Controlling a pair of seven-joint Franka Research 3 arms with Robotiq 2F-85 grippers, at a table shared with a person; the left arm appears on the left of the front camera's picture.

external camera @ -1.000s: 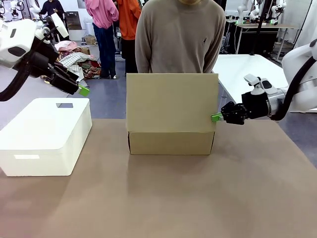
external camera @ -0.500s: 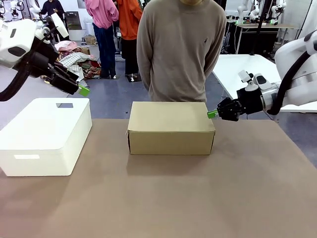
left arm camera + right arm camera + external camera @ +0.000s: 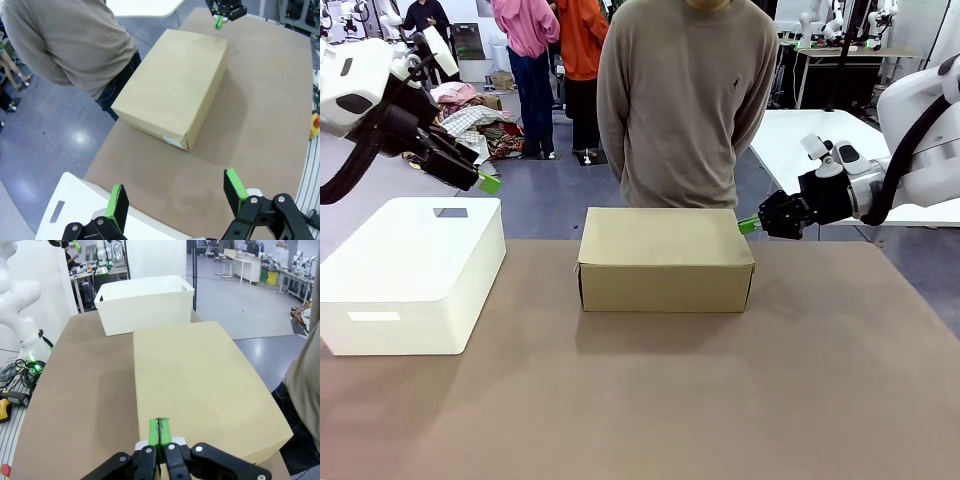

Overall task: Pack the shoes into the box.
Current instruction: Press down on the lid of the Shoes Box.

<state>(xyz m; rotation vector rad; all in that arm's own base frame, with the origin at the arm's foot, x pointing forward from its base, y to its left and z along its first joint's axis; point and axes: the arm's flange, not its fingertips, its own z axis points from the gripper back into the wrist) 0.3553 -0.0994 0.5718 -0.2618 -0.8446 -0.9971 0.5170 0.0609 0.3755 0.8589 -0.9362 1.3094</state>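
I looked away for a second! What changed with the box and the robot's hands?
The box's lid swung down from standing upright and now lies shut. The right gripper, shut and holding nothing, rose a little at the lid's right edge. The left gripper stayed open above the white container; the person stayed behind the table.

A matt tan cardboard box (image 3: 665,258) sits lid-down on a smooth, dull brown table (image 3: 720,400). Beside it, a white container (image 3: 410,272) shows a smooth plastic finish. The person behind wears a soft knitted beige sweater (image 3: 685,95).
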